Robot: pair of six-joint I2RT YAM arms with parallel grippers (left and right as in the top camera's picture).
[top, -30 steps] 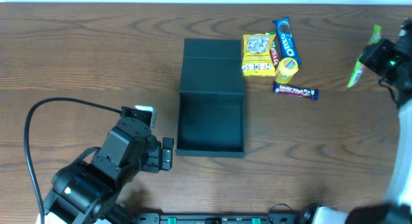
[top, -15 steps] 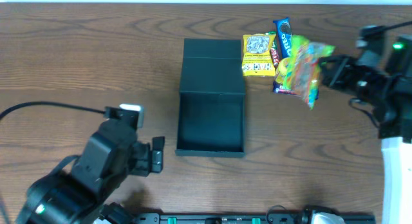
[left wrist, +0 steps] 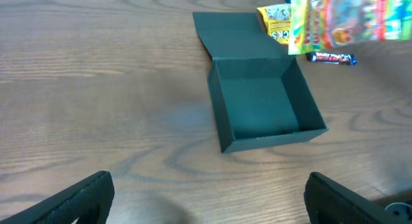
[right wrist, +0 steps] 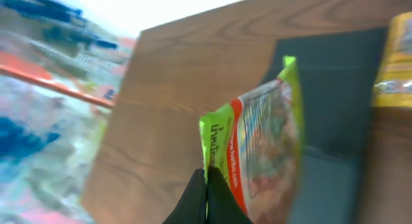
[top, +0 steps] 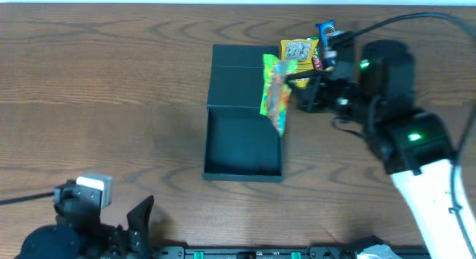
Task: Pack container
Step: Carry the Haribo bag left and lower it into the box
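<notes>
Since half a second earlier, the right hand had swung in from the right edge of the counter and brought its bright snack packet over the container. The left hand had drawn back toward the near left corner. The container lay open mid-counter, its flap lid folded flat on the far side and its floor bare. The packet hung roughly over the hinge line near the right wall, not yet inside. In the right wrist view the fingers were pinched together on the packet's lower edge. The left hand's fingers stood wide apart, holding nothing.

The step in hand looked like the carry of the first snack to the box. Next, the packet likely needed to come a little nearer and lower, over the open cavity, before release, or it could land on the lid. A yellow packet and an Oreo pack waited beyond.
</notes>
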